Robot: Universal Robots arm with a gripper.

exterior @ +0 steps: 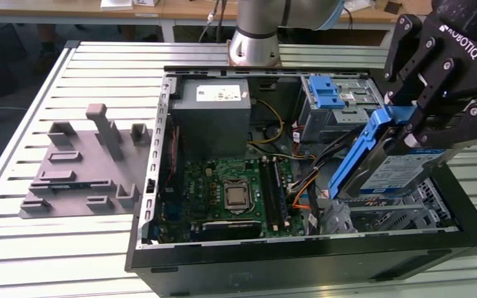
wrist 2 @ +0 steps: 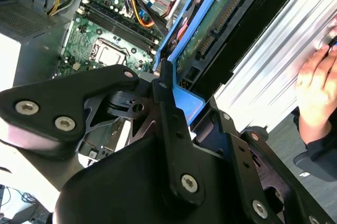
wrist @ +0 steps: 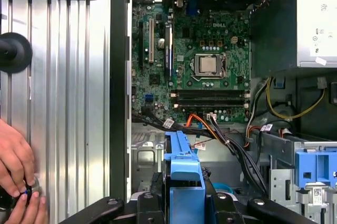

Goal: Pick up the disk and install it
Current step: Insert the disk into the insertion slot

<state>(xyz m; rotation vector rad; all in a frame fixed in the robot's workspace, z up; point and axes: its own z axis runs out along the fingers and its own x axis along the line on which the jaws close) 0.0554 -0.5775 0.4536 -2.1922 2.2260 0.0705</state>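
On the exterior view's left, the grey holder plate (exterior: 81, 167) lies on the desk (exterior: 23, 248), beside the open computer case (exterior: 305, 264). On the right, the hand (exterior: 427, 131) is clenched on the upper end of the disk (exterior: 392, 174), which hangs tilted above the drive bay (exterior: 387, 214). Gripped at one end, it could go in crooked and jam, or snag the loose cables (exterior: 305, 186) nearby.

White lettering stood on a black finger link of the gripper (exterior: 429, 133) and on the motherboard (wrist: 221, 34). Printed labels sat on the disk (exterior: 392, 174) and the power supply (exterior: 213, 108); their small print could not be read.
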